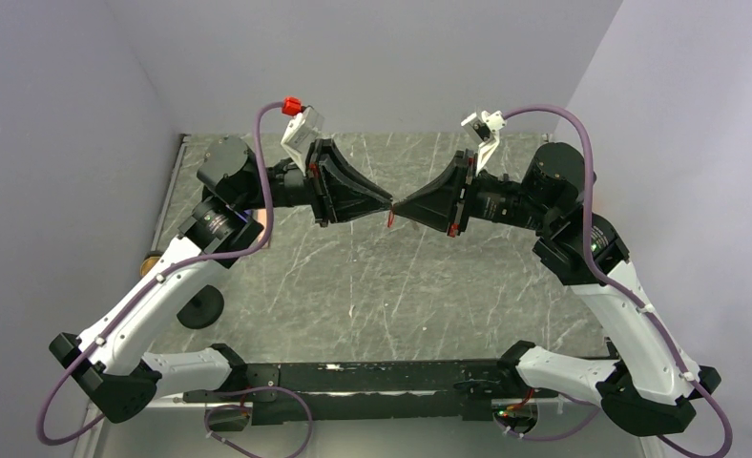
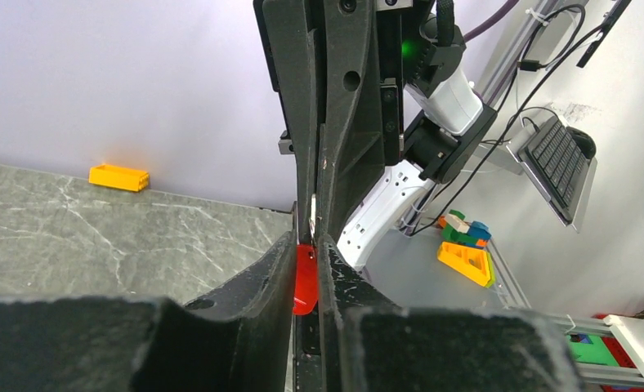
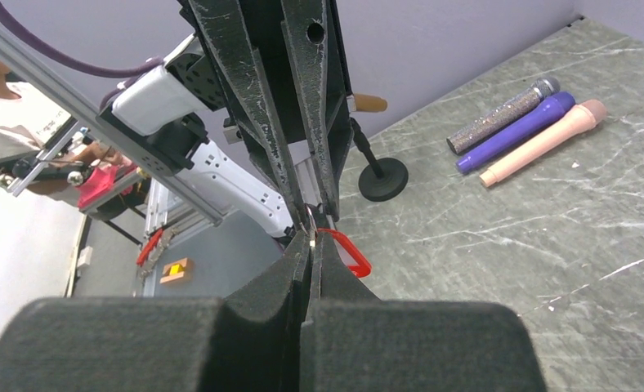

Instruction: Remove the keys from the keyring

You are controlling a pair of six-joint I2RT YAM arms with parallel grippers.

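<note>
Red plastic of the keyring is pinched in the jaws of the left gripper, reaching in from 9 o'clock. The right gripper, from 3 o'clock, is clamped shut on its metal end above the surface. If pulled askew, the thin metal could be lost and dropped.

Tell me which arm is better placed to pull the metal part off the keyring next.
Probably the right. The right gripper is shut on the thin metal end of the keyring, while the left gripper clamps its red tag and can anchor it.
</note>
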